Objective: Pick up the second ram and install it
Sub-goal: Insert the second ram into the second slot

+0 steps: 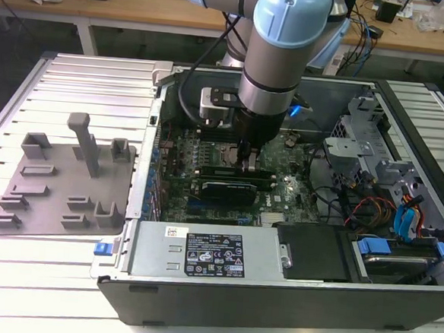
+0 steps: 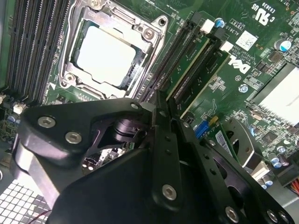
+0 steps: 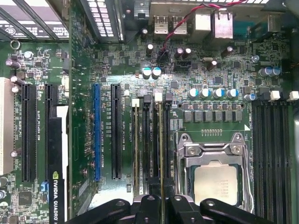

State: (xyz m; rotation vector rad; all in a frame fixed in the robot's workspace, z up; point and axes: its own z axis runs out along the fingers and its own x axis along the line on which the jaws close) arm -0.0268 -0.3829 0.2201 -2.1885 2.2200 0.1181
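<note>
The second ram (image 3: 161,144) is a thin green stick seen edge-on, standing in a black slot beside the silver processor (image 3: 215,182). In the second wrist view the second ram (image 2: 189,70) runs from the slot's white latch down into my black fingers (image 2: 156,112). My gripper (image 3: 161,199) is shut on it around its middle. Another green stick (image 2: 209,77) sits in the neighbouring slot, farther from the processor (image 2: 106,56). In the exterior view my gripper (image 1: 250,163) reaches straight down onto the motherboard (image 1: 281,195) inside the open computer case.
A grey fixture plate (image 1: 69,179) with holders lies on the exterior view's left. The power supply (image 1: 208,253) lines the case's near wall. A black card (image 1: 224,189) lies close to the gripper. Drive cage and cables (image 1: 401,217) fill the right side.
</note>
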